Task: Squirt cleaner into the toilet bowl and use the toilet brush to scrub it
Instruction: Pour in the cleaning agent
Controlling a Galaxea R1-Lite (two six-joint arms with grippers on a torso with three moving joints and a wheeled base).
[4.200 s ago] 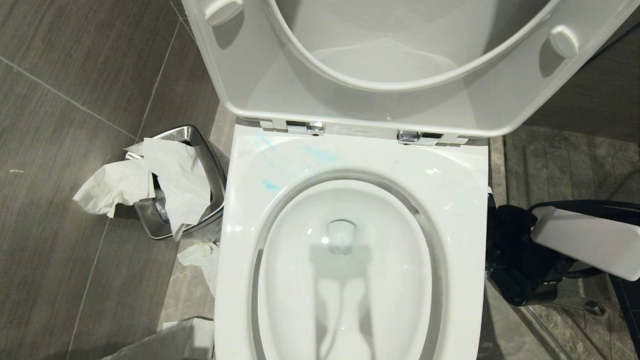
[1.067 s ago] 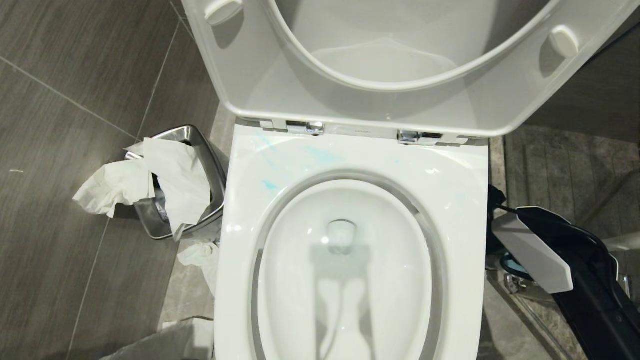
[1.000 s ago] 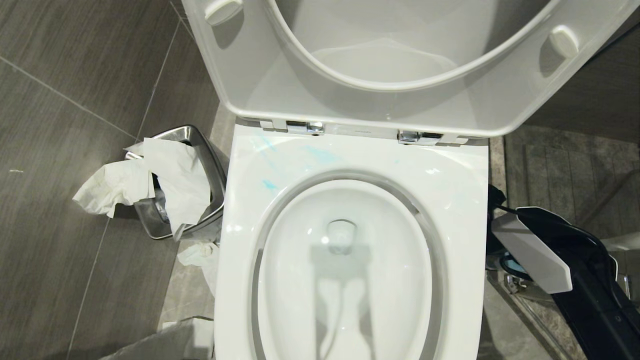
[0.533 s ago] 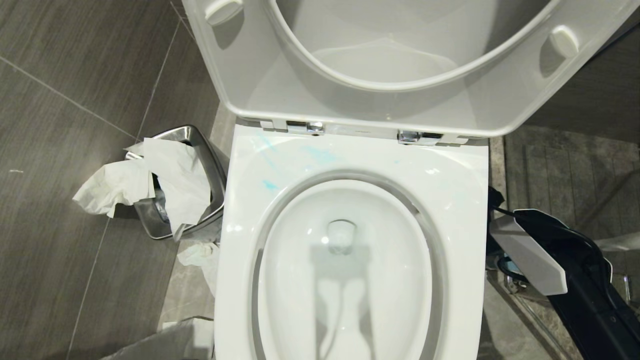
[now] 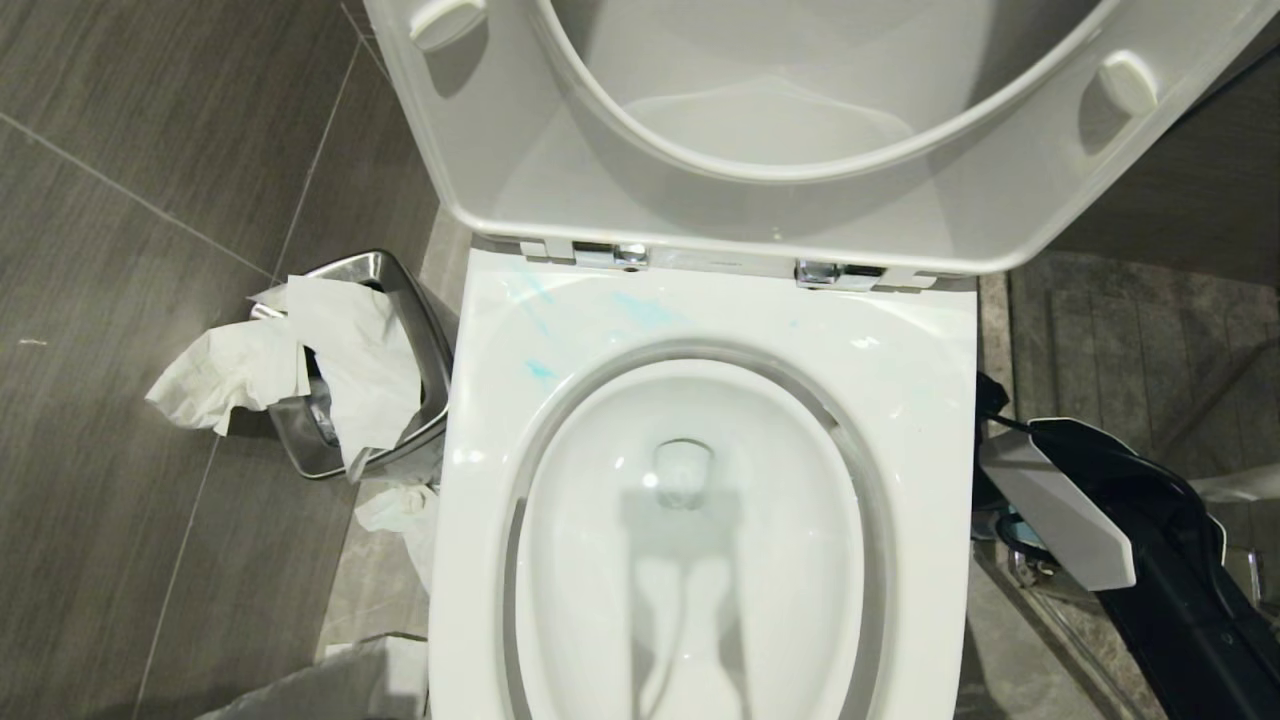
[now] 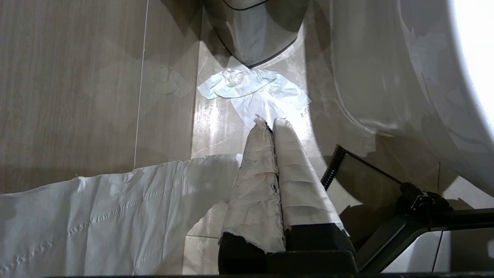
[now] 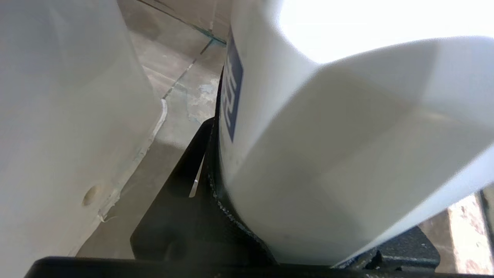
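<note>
Reaching down on the floor beside the toilet bowl (image 5: 930,400), my right gripper (image 5: 1000,470) has its fingers (image 7: 200,162) set around a white container with a blue label (image 7: 270,127), though I cannot tell whether the grip is firm; I judge it the cleaner's bottle, not yet lifted to squirt. Faint turquoise cleaner (image 5: 540,370) streaks the bowl's back rim, seat and lid (image 5: 500,150) raised for access. My left gripper (image 6: 272,127), fingers clenched and paper-wrapped, hangs idle near tissue (image 6: 254,87) by the steel bin (image 5: 400,290).
</note>
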